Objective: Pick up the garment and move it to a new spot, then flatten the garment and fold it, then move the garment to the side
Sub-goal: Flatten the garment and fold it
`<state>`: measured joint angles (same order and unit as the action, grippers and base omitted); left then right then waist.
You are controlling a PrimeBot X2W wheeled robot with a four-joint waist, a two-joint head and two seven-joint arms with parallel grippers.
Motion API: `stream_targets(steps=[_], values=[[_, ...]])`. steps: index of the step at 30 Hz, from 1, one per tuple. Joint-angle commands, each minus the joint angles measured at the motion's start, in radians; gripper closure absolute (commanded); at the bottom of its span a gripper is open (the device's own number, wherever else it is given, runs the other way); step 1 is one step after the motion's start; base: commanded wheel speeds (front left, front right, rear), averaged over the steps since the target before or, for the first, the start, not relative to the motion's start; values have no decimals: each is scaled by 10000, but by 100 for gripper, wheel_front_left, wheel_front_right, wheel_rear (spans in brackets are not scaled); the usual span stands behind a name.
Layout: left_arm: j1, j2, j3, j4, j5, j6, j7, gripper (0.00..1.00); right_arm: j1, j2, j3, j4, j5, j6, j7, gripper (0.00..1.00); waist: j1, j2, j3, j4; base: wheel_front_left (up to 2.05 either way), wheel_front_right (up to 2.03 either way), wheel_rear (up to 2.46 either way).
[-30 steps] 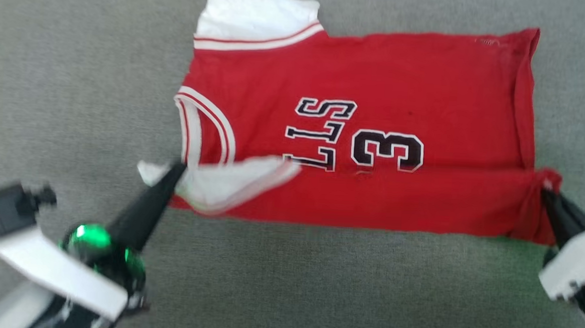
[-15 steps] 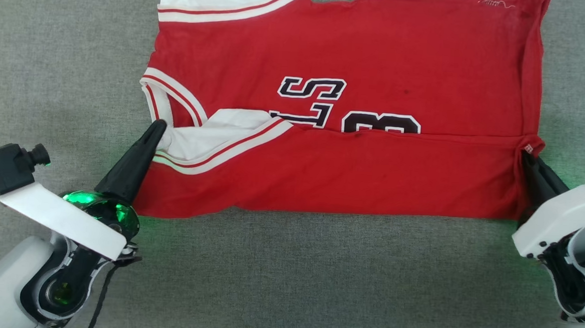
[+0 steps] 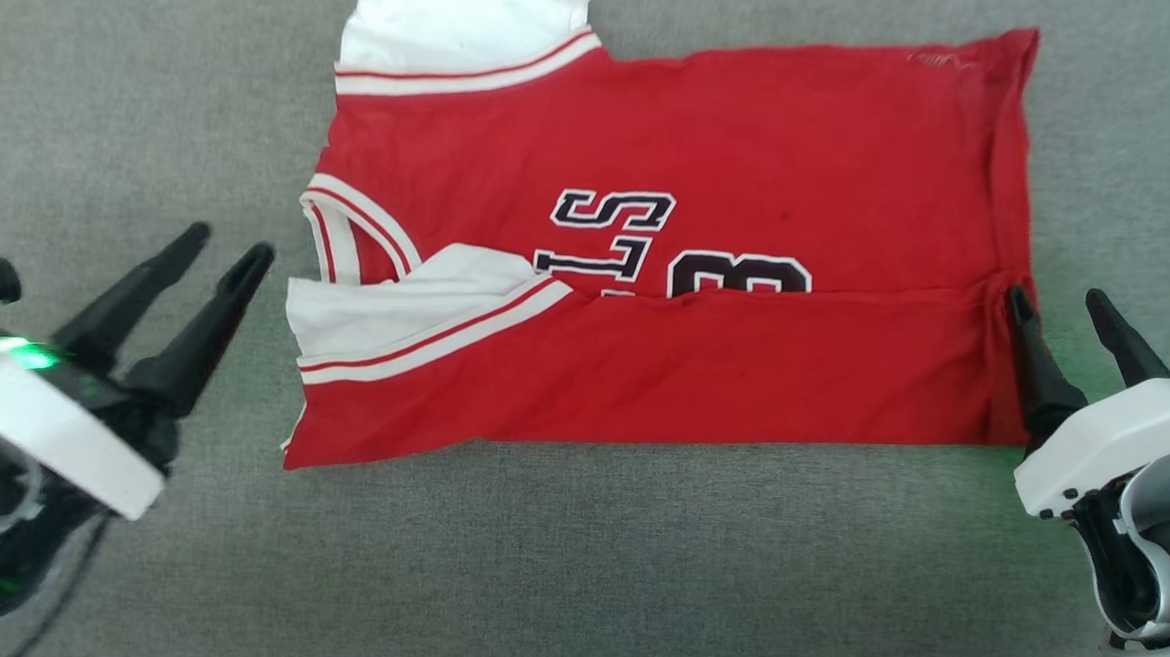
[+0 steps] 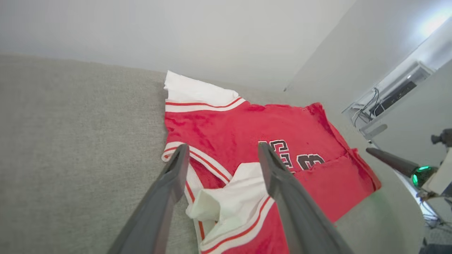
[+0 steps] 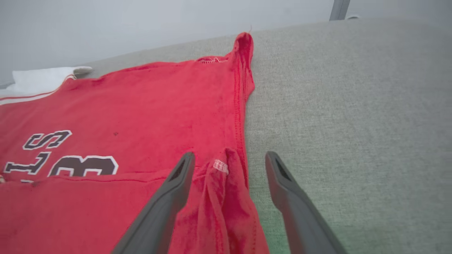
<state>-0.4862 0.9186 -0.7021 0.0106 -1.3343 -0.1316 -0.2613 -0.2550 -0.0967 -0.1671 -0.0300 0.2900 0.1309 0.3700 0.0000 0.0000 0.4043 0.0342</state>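
Note:
The garment, a red shirt with white sleeve ends and dark lettering, lies flat on the grey cloth surface. Its near long edge is folded up over the middle, with the near white sleeve lying on top. My left gripper stands open just left of the neckline, apart from the cloth. In the left wrist view the left gripper frames the garment with nothing between its fingers. My right gripper is open at the folded right corner, which bunches between its spread fingers as the garment reaches the right gripper.
Grey cloth surface spreads on all sides of the shirt, with wide room in front and to the left. A pale wall rises behind it. A shelf with cables stands off to the right in the left wrist view.
Both grippers have opened and let go of the garment's folded edge. The left gripper has drawn back to the left, off the sleeve. The head view has shifted a little.

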Motion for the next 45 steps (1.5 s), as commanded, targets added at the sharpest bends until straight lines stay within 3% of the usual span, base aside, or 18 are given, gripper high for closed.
stream_targets(steps=[1,4,7,12,16,25,26,27,28,29,30,34,40,45], values=[[-272,568,-325,-82,396,19,-49,0,141,-33,68,-135,-9,-4,-160,0,0,0,-304,-98,0,0,0],[-483,1297,-851,-161,606,19,399,0,249,-47,137,-237,-7,-4,-288,0,0,0,-530,-181,0,0,0],[-778,1958,-1676,-461,931,19,1664,0,377,-61,243,-300,15,-4,-329,0,0,0,-710,-290,0,0,0],[-1022,2399,-2665,-617,95,21,4035,0,511,-36,446,-248,129,-4,-467,0,0,0,-835,-542,0,0,0],[-1177,2093,-3145,-75,-566,21,5375,0,575,43,555,-196,178,-4,-565,0,0,0,-764,-796,0,0,0],[-1296,1222,-3620,1390,-1752,23,6370,0,552,141,646,-225,240,-4,-688,0,0,0,-408,-1405,0,0,0],[-1296,1172,-3668,1474,-1878,24,6490,14,539,146,656,-231,239,-4,-701,0,0,0,-370,-1447,0,0,0],[-1290,1124,-3715,1536,-1968,24,6622,54,532,148,661,-229,231,-4,-709,0,0,0,-343,-1483,0,0,0],[-1297,1059,-3759,1521,-2003,24,6728,68,525,155,691,-229,220,-4,-685,0,0,0,-306,-1514,0,0,0],[-1334,994,-3779,1493,-2005,24,6771,96,514,145,767,-212,190,-4,-614,0,0,0,-284,-1549,0,0,0],[-1393,945,-3770,1472,-1998,23,6753,100,513,47,874,-190,106,-4,-524,0,0,0,-279,-1564,0,0,0],[-1503,1098,-3593,1173,-2139,23,6605,100,406,-483,1533,-210,-76,-4,335,0,0,0,-246,-1585,0,0,0],[-1639,1241,-3657,730,-1765,23,6318,100,-31,-1304,2199,-347,144,-6,2915,0,0,0,-151,-1456,0,0,0],[-1797,1104,-3736,629,-1695,23,6173,100,-434,-1417,2259,-301,279,-6,4263,0,0,0,-28,-1283,0,0,0]])
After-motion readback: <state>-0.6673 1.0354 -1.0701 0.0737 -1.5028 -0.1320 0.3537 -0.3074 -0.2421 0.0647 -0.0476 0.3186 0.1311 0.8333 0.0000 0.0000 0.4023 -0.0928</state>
